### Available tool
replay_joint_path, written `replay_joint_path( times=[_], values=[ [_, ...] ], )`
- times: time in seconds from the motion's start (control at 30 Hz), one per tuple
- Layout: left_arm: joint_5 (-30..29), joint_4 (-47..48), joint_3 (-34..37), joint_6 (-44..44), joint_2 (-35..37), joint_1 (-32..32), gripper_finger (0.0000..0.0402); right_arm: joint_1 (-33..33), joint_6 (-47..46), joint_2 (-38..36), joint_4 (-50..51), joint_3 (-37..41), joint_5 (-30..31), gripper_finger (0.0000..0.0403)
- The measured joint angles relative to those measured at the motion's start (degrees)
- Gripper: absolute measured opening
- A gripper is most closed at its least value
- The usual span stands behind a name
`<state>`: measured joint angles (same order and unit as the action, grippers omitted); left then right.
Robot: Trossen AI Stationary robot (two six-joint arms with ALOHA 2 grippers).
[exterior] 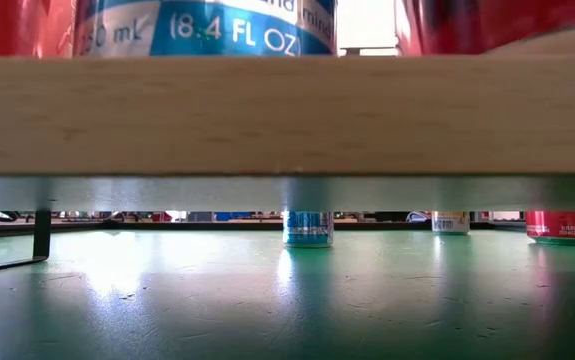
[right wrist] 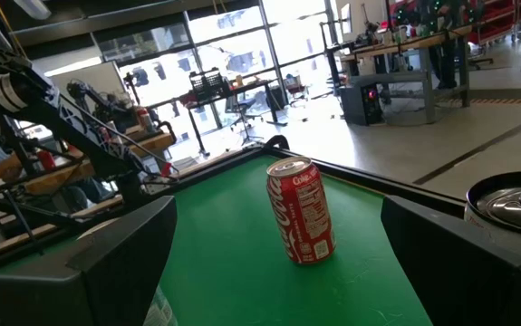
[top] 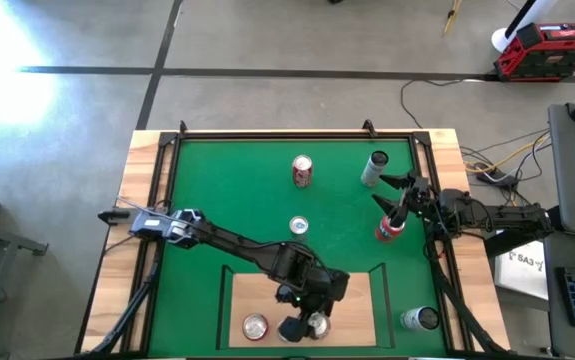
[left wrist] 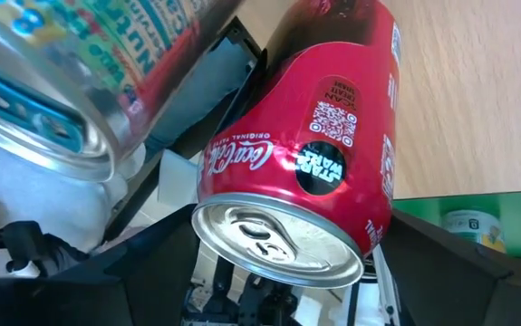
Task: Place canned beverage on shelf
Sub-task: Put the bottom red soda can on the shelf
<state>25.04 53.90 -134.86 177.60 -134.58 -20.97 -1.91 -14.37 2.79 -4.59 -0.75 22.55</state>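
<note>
Widest first: the green mat [top: 267, 200] fills the table, and at its near edge sits the shelf [top: 352, 290], a pale board inside a thin black rail. The left arm reaches right across the mat and the left gripper [top: 302, 325] hangs over the board. The right gripper [top: 387, 192] waits at the far right of the mat, fingers spread wide around nothing, with a red can [top: 390, 228] just beside it. Now to the cans. In the left wrist view the red Coca-Cola can [left wrist: 314, 172] stands between that gripper's two dark fingers with pale wood behind it, so it looks to be on the shelf. Whether those fingers are pinching it or standing just clear, I cannot tell. A blue-and-silver can [left wrist: 52, 100] crowds in right next to it, and a red-rimmed can [top: 256, 325] stands farther left on the board. Out on the mat another red can [top: 302, 170] stands upright, well apart. As for handling, I'd call this a thin, smooth metal cylinder: stiff enough if full, easy to dent if squeezed hard, slick on its printed wall and tippy on its narrow base. The sensible hold is across the mid-body, below the top rim, with firm but modest pressure, coming in from the side away from that close neighbour.
</note>
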Motion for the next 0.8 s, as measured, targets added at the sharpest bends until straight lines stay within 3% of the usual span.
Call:
replay_joint_path(
  times=[0.8],
  values=[
    [0.0, -0.9, 0.0, -0.3, -0.3, -0.4, 0.031, 0.0, 0.0, 0.0, 0.0, 0.0, 0.0, 0.0381]
  ],
)
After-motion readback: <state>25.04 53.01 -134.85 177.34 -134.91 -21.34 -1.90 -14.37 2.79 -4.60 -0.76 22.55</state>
